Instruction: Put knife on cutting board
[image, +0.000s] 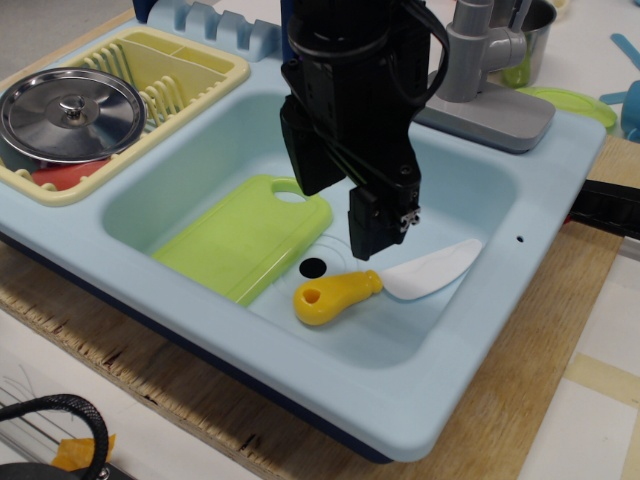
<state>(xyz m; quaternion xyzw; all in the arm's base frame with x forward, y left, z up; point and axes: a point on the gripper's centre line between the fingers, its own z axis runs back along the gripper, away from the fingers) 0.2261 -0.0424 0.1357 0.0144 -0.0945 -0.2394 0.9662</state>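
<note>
The knife (375, 284) lies flat on the floor of the light blue toy sink (470, 330), its yellow handle pointing front-left and its curved white blade pointing right. The lime-green cutting board (240, 240) lies flat in the sink's left part, its handle hole at the far end, a little left of the knife and apart from it. My black gripper (348, 225) hangs just above the spot where the handle meets the blade. Its jaws stand apart and hold nothing. The arm hides the back of the sink.
A pale yellow dish rack (190, 70) at the back left holds a steel lid (72, 113). A grey faucet (485, 85) stands behind the sink on the right. A black drain hole (314, 267) lies between board and knife. The sink rests on a wooden board (540, 380).
</note>
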